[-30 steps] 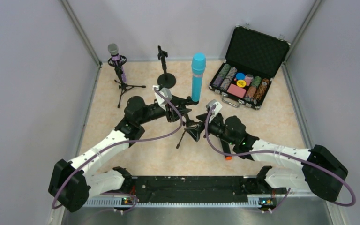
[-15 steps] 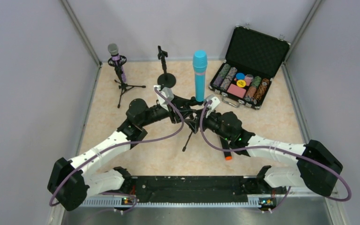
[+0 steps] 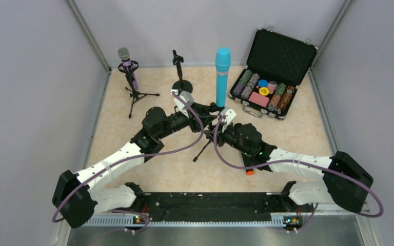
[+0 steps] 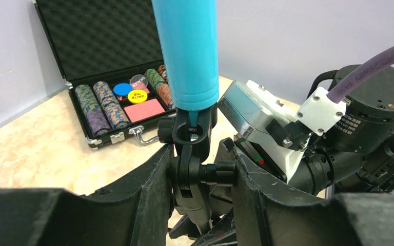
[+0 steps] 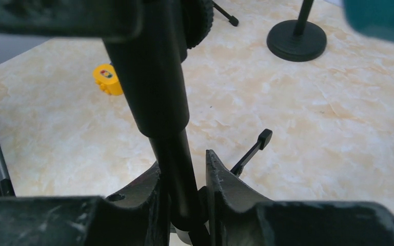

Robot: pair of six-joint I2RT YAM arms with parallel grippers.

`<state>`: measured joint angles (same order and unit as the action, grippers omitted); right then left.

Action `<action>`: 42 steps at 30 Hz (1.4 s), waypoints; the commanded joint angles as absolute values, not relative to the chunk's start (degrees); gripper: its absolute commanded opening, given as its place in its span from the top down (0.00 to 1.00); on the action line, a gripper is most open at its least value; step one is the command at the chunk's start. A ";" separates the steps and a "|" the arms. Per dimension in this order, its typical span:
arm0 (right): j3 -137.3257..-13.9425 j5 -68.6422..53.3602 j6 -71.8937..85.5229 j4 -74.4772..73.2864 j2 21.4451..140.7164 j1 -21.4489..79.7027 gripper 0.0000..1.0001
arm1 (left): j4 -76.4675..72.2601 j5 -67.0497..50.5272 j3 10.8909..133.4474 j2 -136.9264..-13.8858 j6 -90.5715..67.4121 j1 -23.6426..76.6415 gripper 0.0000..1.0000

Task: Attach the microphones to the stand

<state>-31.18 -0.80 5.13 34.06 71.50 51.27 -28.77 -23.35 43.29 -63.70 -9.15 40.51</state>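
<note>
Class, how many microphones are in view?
3: purple microphone on the back-left tripod; blue microphone upright on the centre stand; black microphone mostly hidden under the right arm.

The upright microphone (image 3: 222,77) is seen to be light blue with a thin pinkish band below the head. The tripod stand (image 4: 191,148) under it is black. The far microphone (image 3: 124,57) is coloured purple with a silver head. The table (image 3: 149,169) is patterned like beige marble. The case (image 3: 283,51) is black and filled with striped chips (image 4: 95,105). The cables (image 4: 369,66) are purple.
</note>
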 commanded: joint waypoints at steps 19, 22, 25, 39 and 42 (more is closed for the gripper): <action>-34.12 10.45 9.67 27.09 73.71 50.45 1.00 | -21.55 8.83 58.56 -62.34 -9.17 48.12 1.00; -34.23 10.88 10.64 26.27 74.39 50.46 1.00 | -21.06 12.07 60.49 -62.79 -9.13 48.71 1.00; -34.66 10.77 11.46 25.24 75.57 50.45 1.00 | -20.10 14.81 62.36 -63.38 -9.23 49.19 1.00; -33.00 10.40 14.13 24.68 77.58 50.46 1.00 | -20.03 14.95 65.45 -63.60 -7.18 49.47 1.00; -32.26 8.57 14.63 25.03 77.98 50.42 1.00 | -20.04 13.96 65.39 -62.93 -6.01 49.48 1.00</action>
